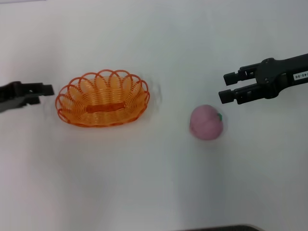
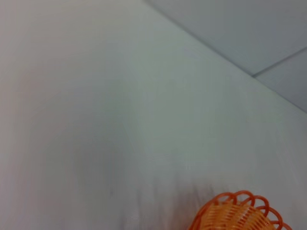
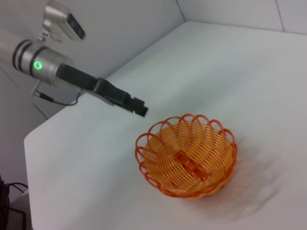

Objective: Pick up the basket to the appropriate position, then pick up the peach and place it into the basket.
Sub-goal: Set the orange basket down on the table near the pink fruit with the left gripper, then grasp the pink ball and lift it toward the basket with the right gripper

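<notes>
The orange openwork basket (image 1: 102,98) stands upright on the white table, left of centre. It also shows in the left wrist view (image 2: 240,216) and the right wrist view (image 3: 187,160), and it holds nothing. The pink peach (image 1: 206,122) lies on the table to the basket's right, with its green mark facing right. My left gripper (image 1: 44,95) is open and empty, just left of the basket's rim and apart from it. It also shows in the right wrist view (image 3: 139,108). My right gripper (image 1: 227,85) is open and empty, above and to the right of the peach.
The white table (image 1: 144,183) has an edge beyond the basket, seen in the left wrist view (image 2: 225,52). A dark edge (image 1: 221,228) shows at the bottom of the head view.
</notes>
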Controlling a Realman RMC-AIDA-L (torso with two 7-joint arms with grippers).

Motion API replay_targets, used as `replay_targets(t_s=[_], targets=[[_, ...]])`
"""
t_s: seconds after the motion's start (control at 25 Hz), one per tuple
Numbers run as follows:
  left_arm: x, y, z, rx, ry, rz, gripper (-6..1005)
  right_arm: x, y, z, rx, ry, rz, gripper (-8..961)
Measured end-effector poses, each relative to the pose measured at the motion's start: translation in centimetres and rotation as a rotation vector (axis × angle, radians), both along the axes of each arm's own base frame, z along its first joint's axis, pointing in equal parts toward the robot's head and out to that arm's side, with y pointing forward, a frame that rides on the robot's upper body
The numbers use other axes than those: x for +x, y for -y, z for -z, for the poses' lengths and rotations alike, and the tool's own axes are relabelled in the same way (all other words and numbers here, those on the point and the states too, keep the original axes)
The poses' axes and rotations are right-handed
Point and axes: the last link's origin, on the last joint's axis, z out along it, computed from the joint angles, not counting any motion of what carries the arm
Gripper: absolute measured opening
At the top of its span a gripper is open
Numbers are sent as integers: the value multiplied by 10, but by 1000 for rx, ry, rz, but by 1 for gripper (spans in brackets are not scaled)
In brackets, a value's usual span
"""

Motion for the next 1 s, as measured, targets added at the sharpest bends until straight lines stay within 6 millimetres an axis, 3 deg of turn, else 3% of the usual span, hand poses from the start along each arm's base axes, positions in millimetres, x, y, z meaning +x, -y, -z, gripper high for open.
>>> replay_targets(t_s=[0.24,0.6,1.0], targets=[[13,9,-21,32,-104,342,602,0,-2,-1,13,1,7,789],[34,49,-18,-7,-74,828,681,-4,-22,-7,61,28,109,790],[26,64,-21,111,-16,855,783,-33,-39,1,-53,274,61,789]])
